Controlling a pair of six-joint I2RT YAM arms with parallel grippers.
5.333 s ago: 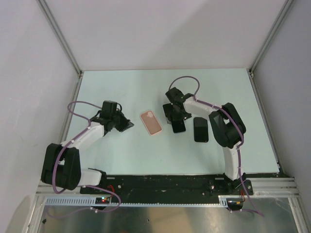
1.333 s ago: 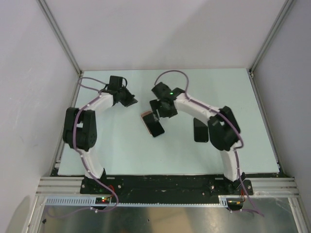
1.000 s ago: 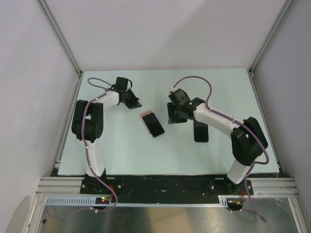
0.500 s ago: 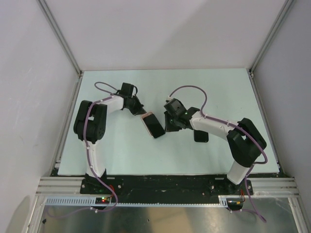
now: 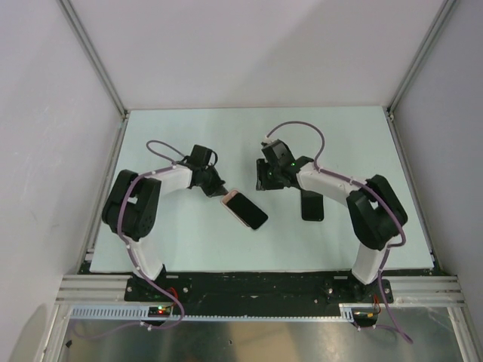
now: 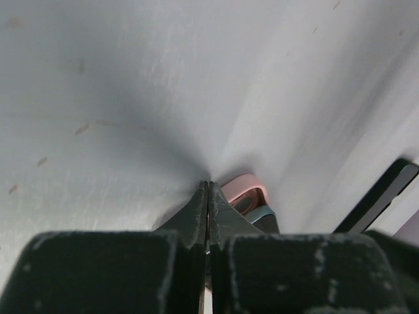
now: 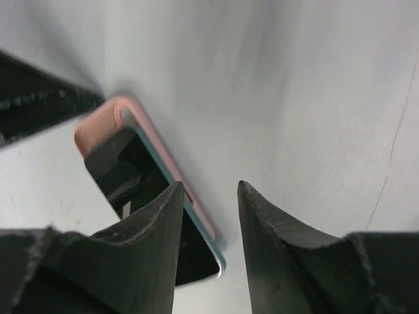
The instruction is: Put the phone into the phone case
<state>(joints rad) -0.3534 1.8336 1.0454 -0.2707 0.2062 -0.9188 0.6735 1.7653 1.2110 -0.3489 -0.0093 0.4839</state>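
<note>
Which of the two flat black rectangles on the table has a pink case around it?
The slanted black phone at mid-table: a pink rubbery case rims it. The other flat black rectangle, by the right arm, shows no pink.

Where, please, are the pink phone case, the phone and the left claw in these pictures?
pink phone case (image 7: 95,127), right wrist view, on its rounded pink corner.
phone (image 5: 247,213), top view, on the middle of its dark screen.
left claw (image 6: 207,191), left wrist view, where its shut fingertips meet.
</note>
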